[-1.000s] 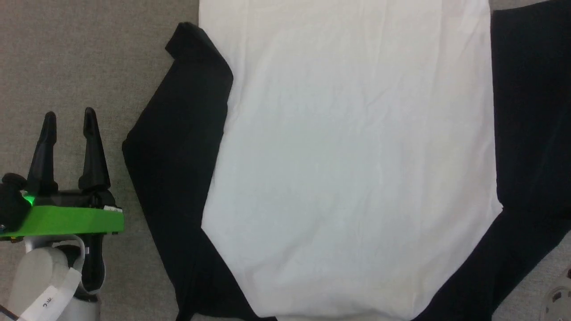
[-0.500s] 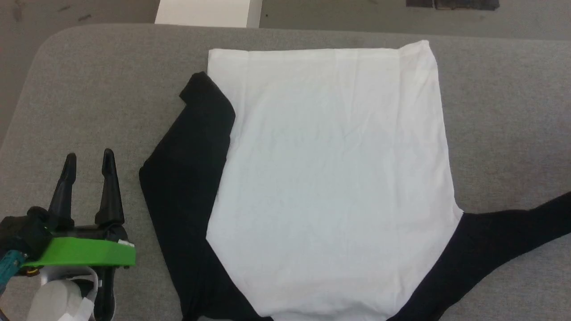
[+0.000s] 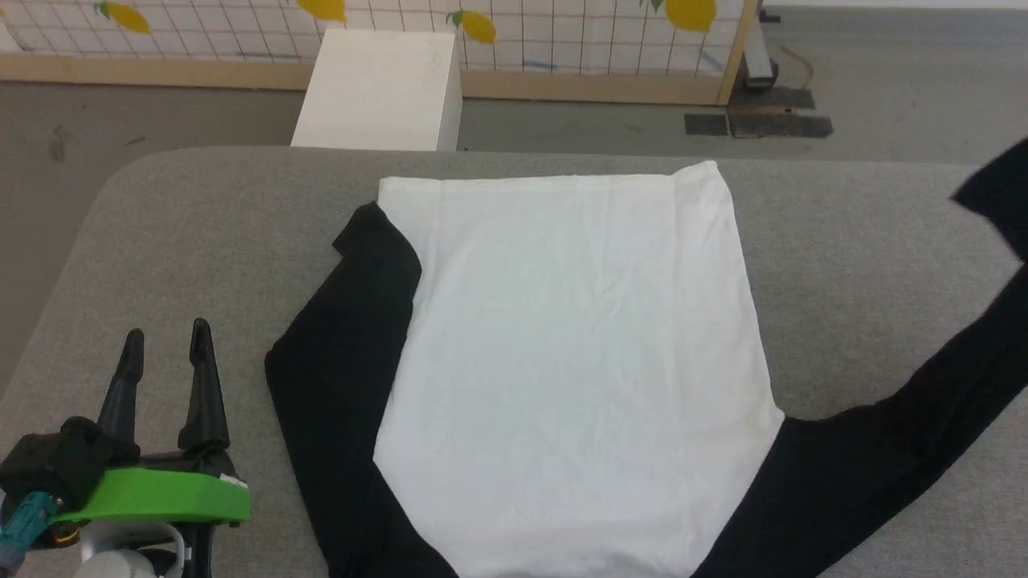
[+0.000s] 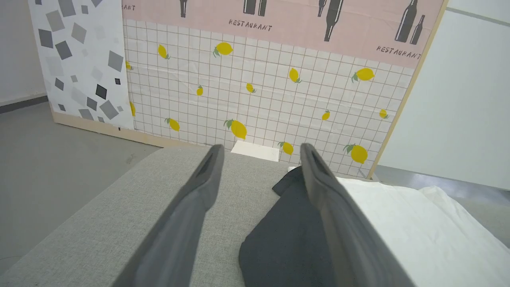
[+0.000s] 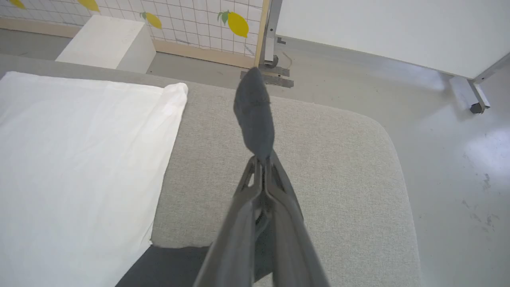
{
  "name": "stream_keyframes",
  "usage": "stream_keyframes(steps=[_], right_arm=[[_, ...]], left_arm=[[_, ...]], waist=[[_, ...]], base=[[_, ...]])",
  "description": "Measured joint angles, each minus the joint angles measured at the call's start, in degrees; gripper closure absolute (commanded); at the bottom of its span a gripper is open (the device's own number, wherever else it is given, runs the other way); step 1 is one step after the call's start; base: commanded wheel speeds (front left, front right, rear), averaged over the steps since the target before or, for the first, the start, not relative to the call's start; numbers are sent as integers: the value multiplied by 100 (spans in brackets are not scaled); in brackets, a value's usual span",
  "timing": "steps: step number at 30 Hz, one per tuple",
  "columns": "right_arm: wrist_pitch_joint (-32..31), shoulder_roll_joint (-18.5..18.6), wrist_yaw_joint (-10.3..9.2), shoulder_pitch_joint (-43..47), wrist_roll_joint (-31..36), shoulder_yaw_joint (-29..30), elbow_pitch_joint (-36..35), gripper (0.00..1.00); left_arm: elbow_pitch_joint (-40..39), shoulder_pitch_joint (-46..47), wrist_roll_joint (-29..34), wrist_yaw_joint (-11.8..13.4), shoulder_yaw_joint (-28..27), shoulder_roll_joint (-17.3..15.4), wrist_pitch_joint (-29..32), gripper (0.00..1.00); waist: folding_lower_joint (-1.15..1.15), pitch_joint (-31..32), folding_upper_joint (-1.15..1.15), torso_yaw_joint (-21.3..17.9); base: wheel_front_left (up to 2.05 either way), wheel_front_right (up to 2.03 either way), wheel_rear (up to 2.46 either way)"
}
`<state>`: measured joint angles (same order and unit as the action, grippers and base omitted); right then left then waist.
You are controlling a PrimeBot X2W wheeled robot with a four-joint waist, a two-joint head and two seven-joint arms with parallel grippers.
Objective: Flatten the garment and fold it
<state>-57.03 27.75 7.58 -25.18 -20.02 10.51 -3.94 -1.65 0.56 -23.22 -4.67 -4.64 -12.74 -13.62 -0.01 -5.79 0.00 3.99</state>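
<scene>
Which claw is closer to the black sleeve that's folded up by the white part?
Left. The left claw is open right beside the folded sleeve, not touching. The right claw is far across the white part, pinching the other sleeve.

**One word on the wall: RESTAURANT**

The pink paper band with black bottle silhouettes [image 4: 287,28], running along the top of the lemon-patterned backdrop panel, carries the word "RESTAURANT" in black capitals. In the left wrist view it reads in full twice: once near the middle, below a pair of bottles, and once at the right end, slightly tilted. At the band's upper left, a third print is cut off to the letters "ANT".
</scene>
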Motion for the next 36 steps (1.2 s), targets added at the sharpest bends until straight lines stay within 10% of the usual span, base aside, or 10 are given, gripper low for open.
stream_keyframes(steps=[11,33,34,35,36], right_arm=[[133,-1005,-1,265,-622,-2452,-702,100],[1697,-2171,-1,1,-1226,-5392,2187,100],[1735,-2173,-1,-18,-1291,-5443,2264,61],[1794,-2182,-1,-30,-1369,-5468,2303,1],[1893,-2203,-1,-56,-1472,-5458,2332,0]], left_arm=[[-174,-167,-4,74,51,19,121,0],[-71,-175,-109,77,136,19,142,0],[-62,-175,-110,76,137,19,141,0],[-54,-175,-111,76,137,19,141,0],[-38,-175,-121,76,134,19,135,0]], waist=[[0,399,0,-13],[0,85,0,630],[0,62,0,643],[0,46,0,650],[0,29,0,654]], base=[[0,0,0],[0,0,0],[0,0,0],[0,0,0],[0,0,0]])
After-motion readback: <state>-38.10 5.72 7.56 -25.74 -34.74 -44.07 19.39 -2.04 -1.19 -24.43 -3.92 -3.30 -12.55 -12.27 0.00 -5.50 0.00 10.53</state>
